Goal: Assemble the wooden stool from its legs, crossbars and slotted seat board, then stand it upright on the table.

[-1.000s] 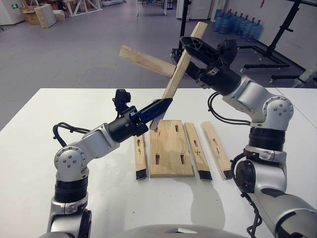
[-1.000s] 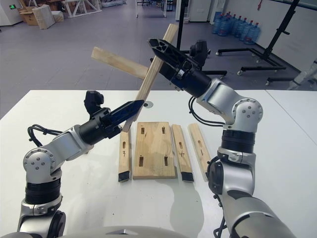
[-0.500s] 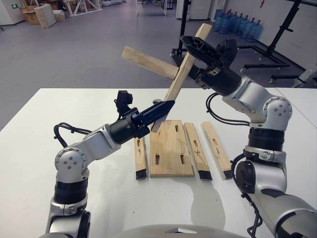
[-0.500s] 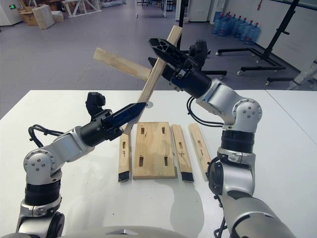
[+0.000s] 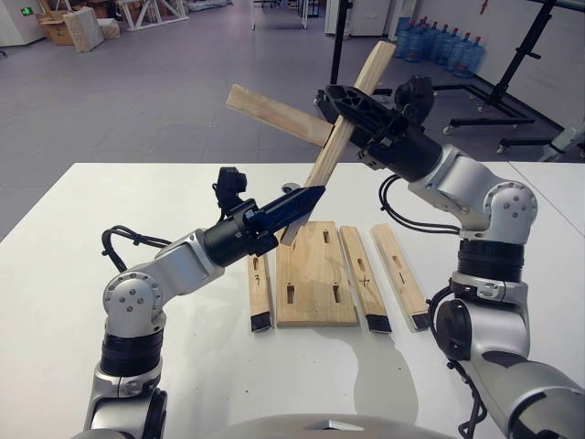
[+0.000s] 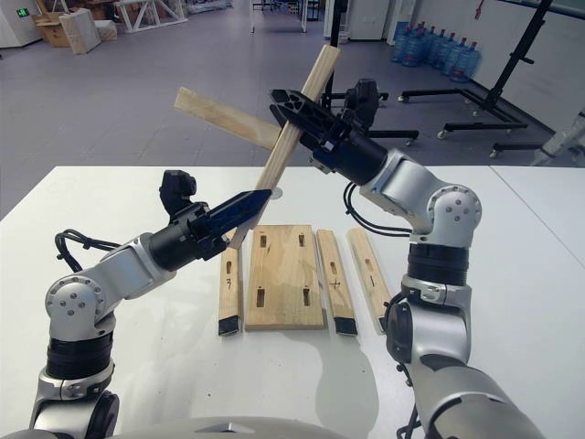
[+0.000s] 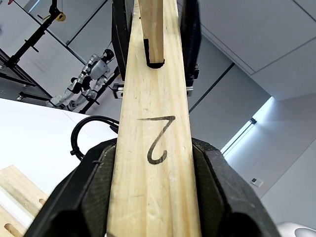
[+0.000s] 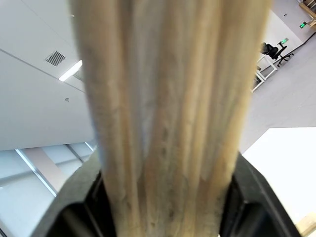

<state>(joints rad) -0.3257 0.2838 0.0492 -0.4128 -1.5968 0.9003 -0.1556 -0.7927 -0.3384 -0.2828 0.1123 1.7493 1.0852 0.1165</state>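
A wooden leg (image 5: 322, 169) marked with a 2 (image 7: 157, 143) hangs slanted above the table, gripped at both ends. My left gripper (image 5: 306, 198) is shut on its lower end, well above the slotted seat board (image 5: 315, 274). My right gripper (image 5: 335, 102) is shut on its upper part, with wood between the fingers (image 8: 79, 212). A crossbar (image 5: 274, 112) sits in the leg's slot (image 7: 154, 58) and sticks out to the left. The seat board lies flat on the table.
Three more legs lie flat beside the board: one on its left (image 5: 260, 291) and two on its right (image 5: 364, 274) (image 5: 399, 270). The white table (image 5: 73, 274) has free room on both sides. Black stands and water bottles stand far behind.
The leg's upper end has swung slightly to the right. My right gripper sits a little lower along it, and my left gripper has stayed at about the same height.
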